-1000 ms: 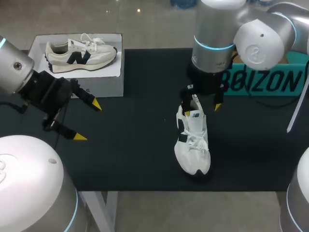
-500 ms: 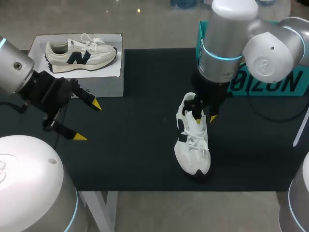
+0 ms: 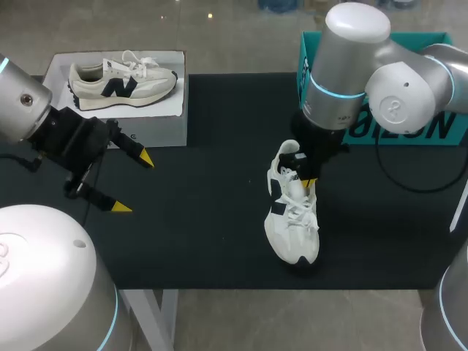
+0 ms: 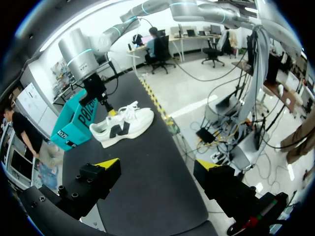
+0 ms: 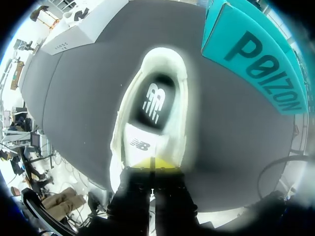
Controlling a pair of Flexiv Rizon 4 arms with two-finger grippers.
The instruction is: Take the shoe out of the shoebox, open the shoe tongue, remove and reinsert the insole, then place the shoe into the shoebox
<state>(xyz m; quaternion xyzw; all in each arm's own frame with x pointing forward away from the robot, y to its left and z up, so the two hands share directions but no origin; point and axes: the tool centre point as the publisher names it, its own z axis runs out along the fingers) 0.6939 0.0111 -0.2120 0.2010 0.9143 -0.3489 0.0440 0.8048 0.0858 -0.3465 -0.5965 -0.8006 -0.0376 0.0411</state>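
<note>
Our right gripper has its tips pressed together at the white shoe's tongue, we judge to pull it open. The shoe lies on the black mat, outside the teal shoebox. Our left gripper hangs spread wide, well apart.

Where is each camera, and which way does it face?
Head view: above, behind, looking down on the table; left claw and right claw show.
Left wrist view: on left wrist, facing across to the white shoe; open left claw shows.
Right wrist view: on right wrist, facing down into the shoe; shut right claw shows.
All share the shoe.
</note>
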